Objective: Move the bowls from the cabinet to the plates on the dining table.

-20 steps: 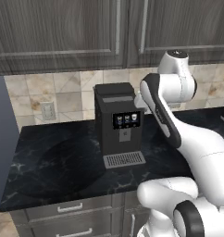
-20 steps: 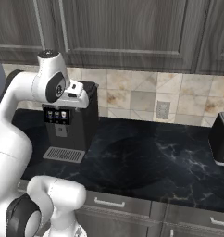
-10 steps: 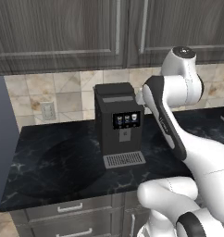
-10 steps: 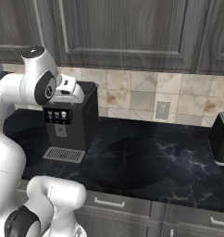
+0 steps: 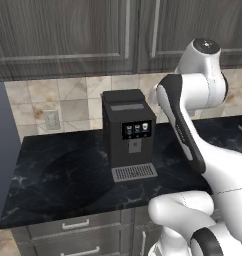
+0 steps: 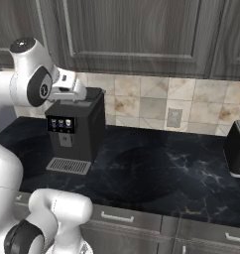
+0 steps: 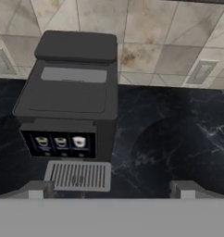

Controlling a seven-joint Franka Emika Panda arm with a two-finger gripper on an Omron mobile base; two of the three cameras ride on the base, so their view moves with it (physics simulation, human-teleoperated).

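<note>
Above the worktop [image 6: 156, 168], cabinet [image 6: 137, 34] doors closed; contents hidden.

A boxy black coffee machine [image 5: 129, 132] stands on the black marble worktop [image 5: 63, 175], its back to the beige tiled wall [image 6: 151, 104]. The dark wood-grain wall cabinet [image 5: 68, 35] hangs above, grey drawer units [image 6: 142, 223] sit below.

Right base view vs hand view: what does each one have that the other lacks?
Right base only: closed cabinet doors, drawer fronts, a dark appliance at the right edge. Hand only: a clear view of the open end effector with nothing between its fingertips. Both: coffee machine, black marble worktop, tiled backsplash, wall outlet.
</note>
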